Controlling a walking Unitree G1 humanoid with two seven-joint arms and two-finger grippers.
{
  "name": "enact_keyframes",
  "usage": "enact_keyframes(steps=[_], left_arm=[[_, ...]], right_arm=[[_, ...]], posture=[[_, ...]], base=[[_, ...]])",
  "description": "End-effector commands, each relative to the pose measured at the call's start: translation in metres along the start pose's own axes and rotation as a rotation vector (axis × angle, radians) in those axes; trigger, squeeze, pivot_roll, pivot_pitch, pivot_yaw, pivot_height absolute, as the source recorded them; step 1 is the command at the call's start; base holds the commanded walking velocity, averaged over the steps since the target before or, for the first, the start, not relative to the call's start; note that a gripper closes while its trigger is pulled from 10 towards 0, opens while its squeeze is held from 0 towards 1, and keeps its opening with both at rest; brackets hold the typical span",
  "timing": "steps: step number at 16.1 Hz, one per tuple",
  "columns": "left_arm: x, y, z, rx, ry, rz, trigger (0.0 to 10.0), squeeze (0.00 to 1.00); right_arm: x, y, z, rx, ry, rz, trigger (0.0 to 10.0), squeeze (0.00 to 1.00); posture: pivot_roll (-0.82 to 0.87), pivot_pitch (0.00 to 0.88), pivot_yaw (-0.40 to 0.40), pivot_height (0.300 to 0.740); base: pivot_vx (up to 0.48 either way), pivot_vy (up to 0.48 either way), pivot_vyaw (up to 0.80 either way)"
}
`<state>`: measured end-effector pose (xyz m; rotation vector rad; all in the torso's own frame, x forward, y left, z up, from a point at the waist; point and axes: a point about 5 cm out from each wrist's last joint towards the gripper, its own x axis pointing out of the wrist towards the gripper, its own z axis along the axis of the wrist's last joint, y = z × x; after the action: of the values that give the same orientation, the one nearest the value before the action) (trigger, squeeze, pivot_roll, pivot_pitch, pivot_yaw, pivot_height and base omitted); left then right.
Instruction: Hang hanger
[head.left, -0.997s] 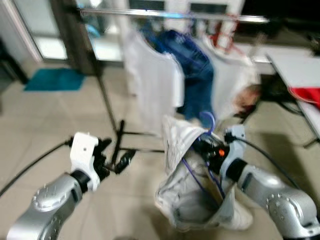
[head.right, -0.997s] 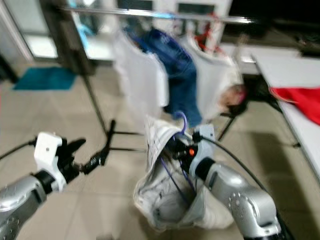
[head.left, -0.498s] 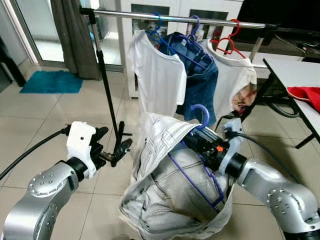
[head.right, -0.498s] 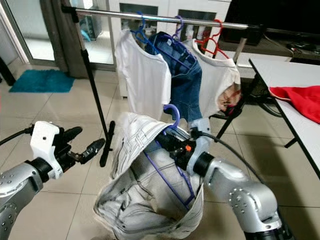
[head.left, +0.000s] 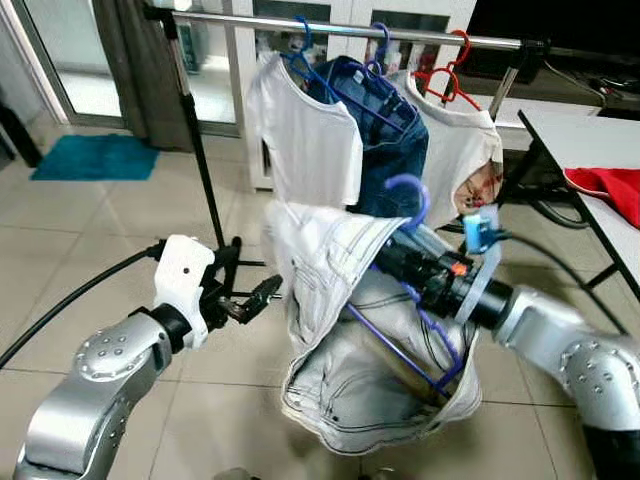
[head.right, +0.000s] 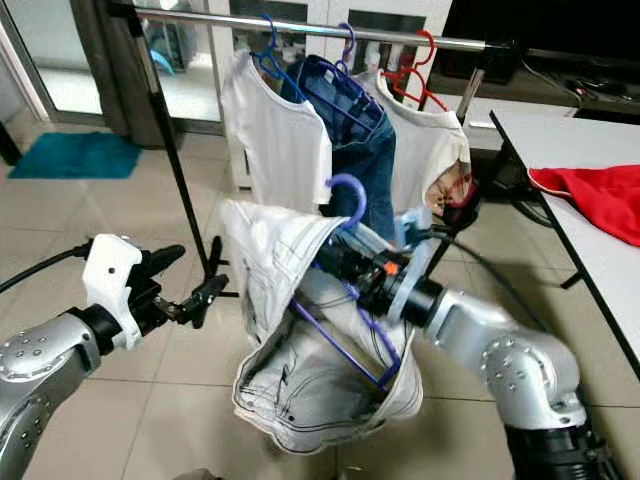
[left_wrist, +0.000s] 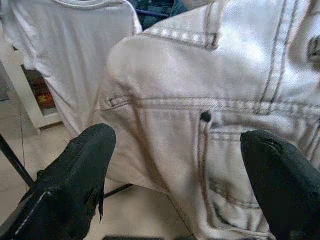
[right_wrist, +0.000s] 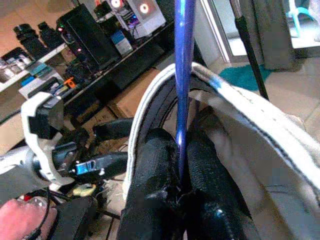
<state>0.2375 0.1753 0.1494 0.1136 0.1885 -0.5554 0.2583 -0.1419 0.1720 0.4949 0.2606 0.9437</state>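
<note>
Left eye view shows the left gripper (head.left: 262, 293) spread apart and empty just beside the pale jeans (head.left: 370, 370), so their loose weight could swing and drag the hook off line. The blue hanger (head.left: 408, 190), draped in those jeans, is clamped at its neck by the right gripper (head.left: 392, 258), below the rail (head.left: 350, 30). Its hook looks, perhaps, tilted, and may snag the hung clothes (head.left: 385, 130).

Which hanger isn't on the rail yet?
The purple hanger carrying pale jeans, clamped in the right gripper; the others' hooks sit on the rail.
</note>
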Motion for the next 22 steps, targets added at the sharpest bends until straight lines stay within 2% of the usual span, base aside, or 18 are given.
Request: enact_keyframes(steps=[1,3,5,8,9,10,11,13,16,20,22], left_arm=[[-0.003,0.003,0.001,0.02,-0.001,0.016,10.0,1.0],[-0.002,0.006,0.001,0.001,-0.012,0.048,10.0,1.0],[-0.002,0.011,0.003,-0.003,-0.015,0.079,10.0,1.0],[-0.003,0.005,-0.004,0.023,0.012,0.075,10.0,1.0],[-0.002,0.002,-0.004,0.022,0.009,0.076,10.0,0.92],[-0.002,0.002,-0.005,0.025,0.01,0.079,10.0,0.73],[0.0,-0.001,-0.007,0.033,0.017,0.075,10.0,0.4],[0.007,-0.007,-0.01,0.046,0.024,0.043,10.0,0.01],[0.018,-0.004,-0.006,0.084,0.018,0.033,10.0,0.0],[0.013,-0.009,-0.01,0.062,0.019,0.032,10.0,0.0],[0.009,-0.004,-0.006,0.065,-0.017,0.05,10.0,0.0]], right_arm=[[-0.001,0.002,0.011,-0.019,-0.031,0.031,10.0,0.0],[0.001,-0.007,0.006,-0.03,-0.018,-0.003,10.0,0.0],[0.005,-0.004,0.006,-0.018,-0.032,0.013,10.0,0.0],[-0.004,-0.006,0.005,0.001,-0.069,0.026,10.0,0.0],[-0.007,-0.005,0.006,0.017,-0.097,0.043,10.0,0.0],[-0.007,-0.004,0.007,0.016,-0.108,0.056,10.0,0.0],[-0.007,-0.003,0.009,0.005,-0.118,0.067,10.0,0.0],[-0.006,-0.006,0.017,-0.004,-0.147,0.067,10.0,0.0],[0.001,-0.012,0.023,-0.036,-0.157,0.049,10.0,0.0],[0.006,-0.018,0.016,-0.06,-0.097,-0.021,10.0,0.0],[0.009,-0.017,0.015,-0.106,-0.072,-0.033,10.0,0.0]], posture=[[-0.04,0.02,-0.085,0.74],[-0.05,0.003,-0.1,0.74],[-0.04,0.0,-0.102,0.74],[-0.04,0.0,-0.119,0.74],[-0.03,0.0,-0.125,0.74],[-0.04,0.0,-0.12,0.74],[-0.04,0.0,-0.115,0.74],[-0.05,0.0,-0.102,0.74],[-0.04,0.0,-0.099,0.74],[-0.03,0.0,-0.106,0.74],[-0.01,0.0,-0.12,0.74]], base=[[0.0,0.0,0.0],[0.0,0.0,0.0],[0.0,0.0,0.0],[0.0,0.0,0.0],[0.0,0.0,0.0],[0.0,0.0,0.0],[0.0,0.0,0.0],[0.0,0.0,0.0],[0.0,0.0,0.0],[0.0,0.0,0.0],[0.0,0.0,0.0]])
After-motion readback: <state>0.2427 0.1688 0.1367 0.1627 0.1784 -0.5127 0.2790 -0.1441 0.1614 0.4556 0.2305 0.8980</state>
